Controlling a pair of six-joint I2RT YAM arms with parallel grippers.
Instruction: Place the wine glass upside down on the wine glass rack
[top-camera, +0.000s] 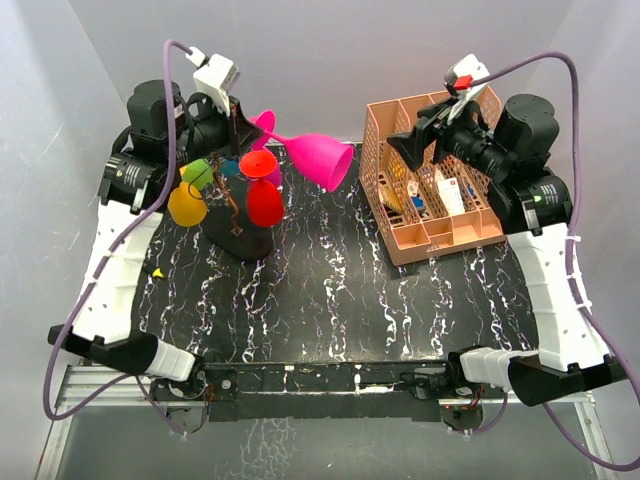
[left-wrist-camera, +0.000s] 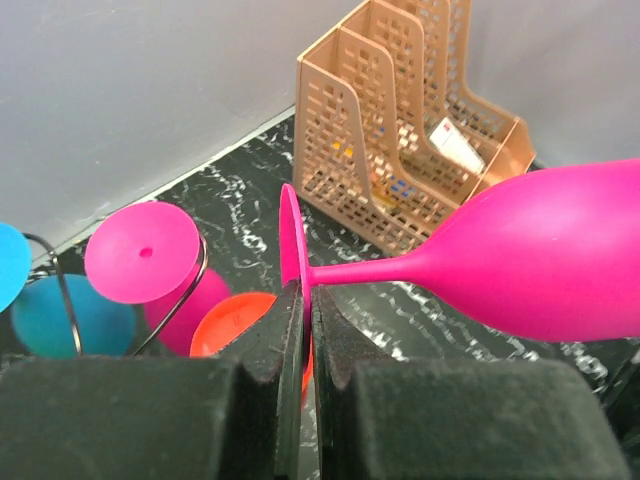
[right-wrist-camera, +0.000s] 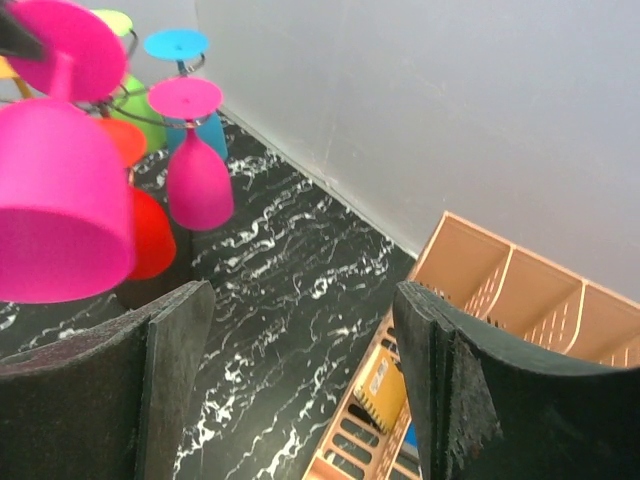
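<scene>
A magenta wine glass (top-camera: 320, 160) lies about level in the air, its bowl pointing right, just right of the rack top. My left gripper (top-camera: 243, 122) is shut on the thin foot disc of this glass (left-wrist-camera: 292, 240); the bowl (left-wrist-camera: 545, 255) reaches out to the right. The wine glass rack (top-camera: 243, 244) has a black disc base and wire arms (left-wrist-camera: 192, 290). Several coloured glasses hang on it upside down, among them a red one (top-camera: 264, 202), a yellow one (top-camera: 187, 204) and another magenta one (left-wrist-camera: 148, 252). My right gripper (top-camera: 415, 138) is open and empty over the organizer (right-wrist-camera: 300, 300).
A peach slotted desk organizer (top-camera: 432, 232) with small items stands at the back right; it also shows in the left wrist view (left-wrist-camera: 395, 140) and the right wrist view (right-wrist-camera: 500, 290). Grey walls close the back and sides. The black marbled mat (top-camera: 330, 290) covers the table.
</scene>
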